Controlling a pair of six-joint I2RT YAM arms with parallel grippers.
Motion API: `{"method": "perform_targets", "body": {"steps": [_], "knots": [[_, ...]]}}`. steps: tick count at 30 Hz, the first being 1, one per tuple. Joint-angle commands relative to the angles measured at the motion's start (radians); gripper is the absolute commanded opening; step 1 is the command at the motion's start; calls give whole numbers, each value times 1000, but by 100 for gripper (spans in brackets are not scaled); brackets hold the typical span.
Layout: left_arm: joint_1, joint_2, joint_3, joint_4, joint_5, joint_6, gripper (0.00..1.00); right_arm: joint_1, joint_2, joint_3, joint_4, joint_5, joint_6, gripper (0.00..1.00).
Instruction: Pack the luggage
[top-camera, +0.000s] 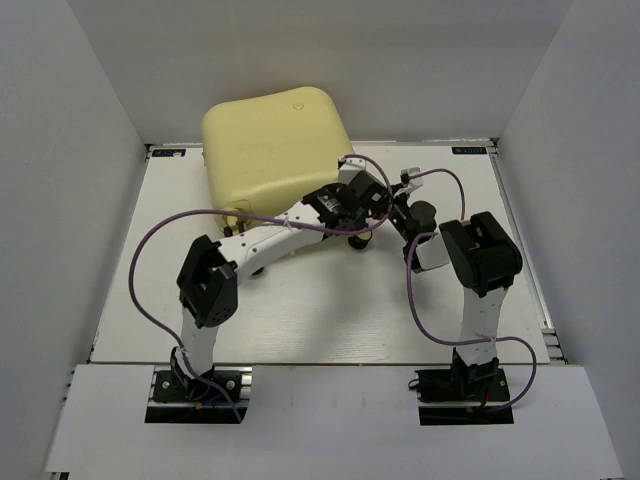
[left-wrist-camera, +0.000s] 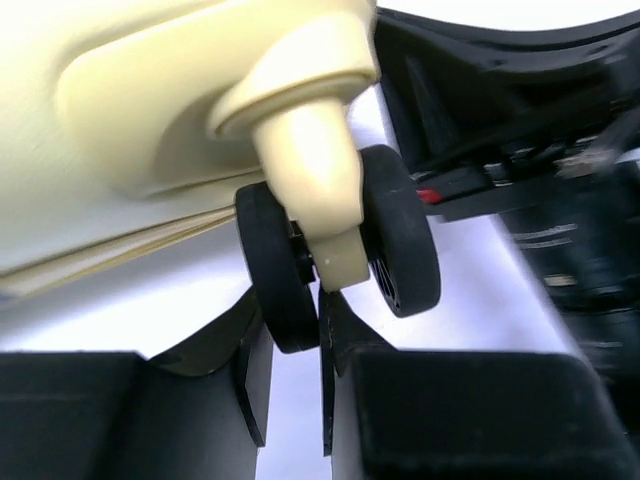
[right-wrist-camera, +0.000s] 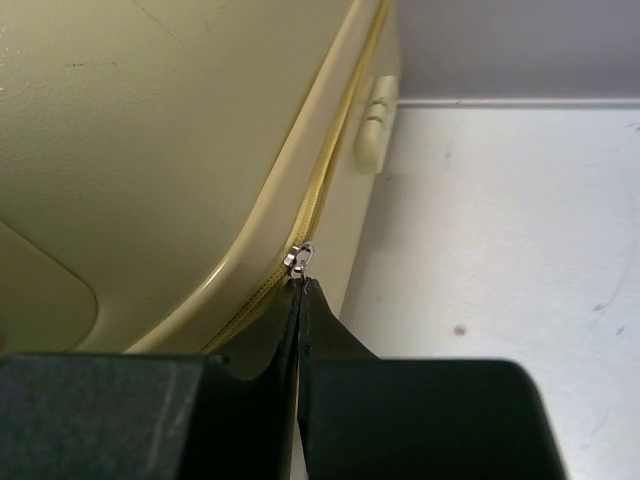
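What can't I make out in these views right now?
- Every view: the luggage is closed, contents hidden.
- Right wrist: right gripper covers the zipper pull except its metal loop.
- Left wrist: whether left gripper touches the caster wheel, too close to tell.
- Top view: the arms hide both gripper tips.

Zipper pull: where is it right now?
Right wrist view, center: the zipper pull sits on the suitcase rim seam, pinched at the tips of the right gripper.
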Motion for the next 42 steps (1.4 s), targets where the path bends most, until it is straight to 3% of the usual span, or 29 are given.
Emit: {"method": "perform_targets", "body": {"steps": [1, 7, 13, 17, 19, 24, 29, 35, 36, 38, 41, 42], "knots": [[6, -197, -129, -93, -206, 31, 0, 3, -71, -79, 188, -14, 2, 0], [18, -343, -284, -185, -258, -24, 0, 30, -195, -245, 188, -60, -17, 0], [17, -464, -426, -294, -207, -87, 0, 69, -143, -202, 188, -11, -17, 0], [15, -547, -516, -341, -180, -132, 0, 101, -97, -133, 185, 91, -63, 0], [18, -581, -553, -397, -189, -176, 0, 105, -68, -78, 178, 253, -81, 0], [25, -619, -594, -490, -203, -248, 0, 105, 23, 62, 160, 378, -135, 0], [46, -677, -613, -758, -250, -418, 0, 99, 96, 169, 160, 527, -221, 0], [228, -781, -720, -959, -261, -555, 0, 86, 148, 240, 172, 644, -330, 0], [309, -792, -723, -973, -273, -589, 0, 81, 149, 249, 166, 656, -330, 0], [362, -830, -745, -988, -287, -587, 0, 69, 150, 240, 140, 653, -302, 0], [542, -872, -772, -914, -282, -503, 0, 58, 132, 141, 186, 606, -252, 0], [543, -872, -775, -880, -285, -453, 0, 55, 126, 140, 186, 580, -238, 0]]}}
